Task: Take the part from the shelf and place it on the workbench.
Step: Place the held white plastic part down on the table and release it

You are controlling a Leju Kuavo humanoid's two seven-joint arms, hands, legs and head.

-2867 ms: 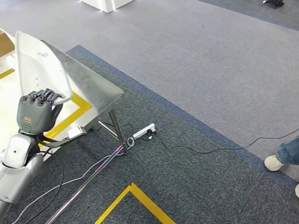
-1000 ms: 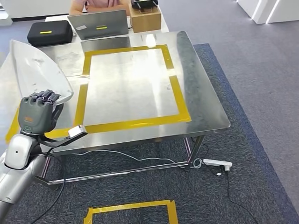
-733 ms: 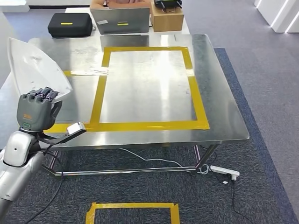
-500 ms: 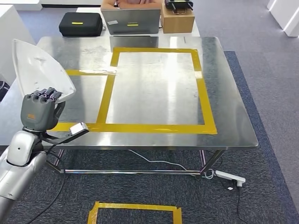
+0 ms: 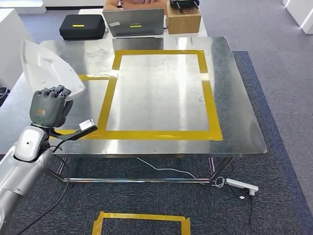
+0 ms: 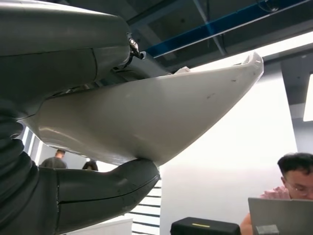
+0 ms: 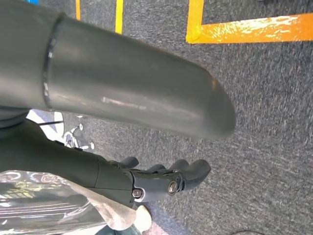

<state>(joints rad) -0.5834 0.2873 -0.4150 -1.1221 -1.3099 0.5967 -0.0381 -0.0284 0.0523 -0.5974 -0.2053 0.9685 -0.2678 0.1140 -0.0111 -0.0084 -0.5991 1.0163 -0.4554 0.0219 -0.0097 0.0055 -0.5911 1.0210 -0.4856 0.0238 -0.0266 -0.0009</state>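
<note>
Left hand (image 5: 49, 106) gripping white part (image 5: 50, 72), held up over left edge of steel bench (image 5: 239, 127), not set down. Right hand (image 7: 162, 178) hanging over carpet, fingers loosely extended, holding nothing.

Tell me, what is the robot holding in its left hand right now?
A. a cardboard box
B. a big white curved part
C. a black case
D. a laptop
B: the left hand grips the big white curved part above the edge of the steel workbench, while the black case, laptop and cardboard box sit beyond the workbench's far edge.
</note>
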